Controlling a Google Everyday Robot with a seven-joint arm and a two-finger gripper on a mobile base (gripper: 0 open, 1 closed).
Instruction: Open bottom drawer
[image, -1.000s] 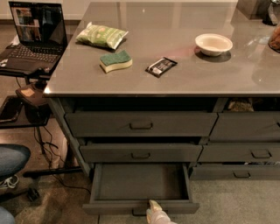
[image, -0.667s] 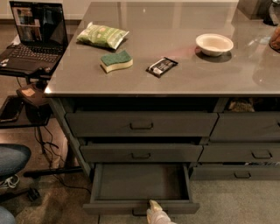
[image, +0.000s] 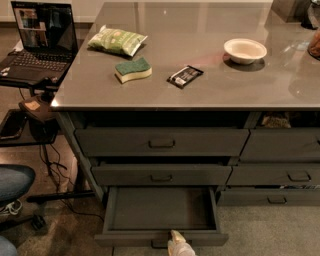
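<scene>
One drawer stands pulled well out: the bottom drawer (image: 162, 209). The gripper (image: 176, 240) sits at the middle of its front edge; whether it grips cannot be told.

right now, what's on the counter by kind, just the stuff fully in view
green bag: 1
sponge: 1
dark wrapper: 1
white bowl: 1
total: 4
not counted: the claw, down at the front of the open bottom drawer

The pale end effector (image: 176, 240) juts in at the bottom edge, near centre, its tip pointing forward.
</scene>
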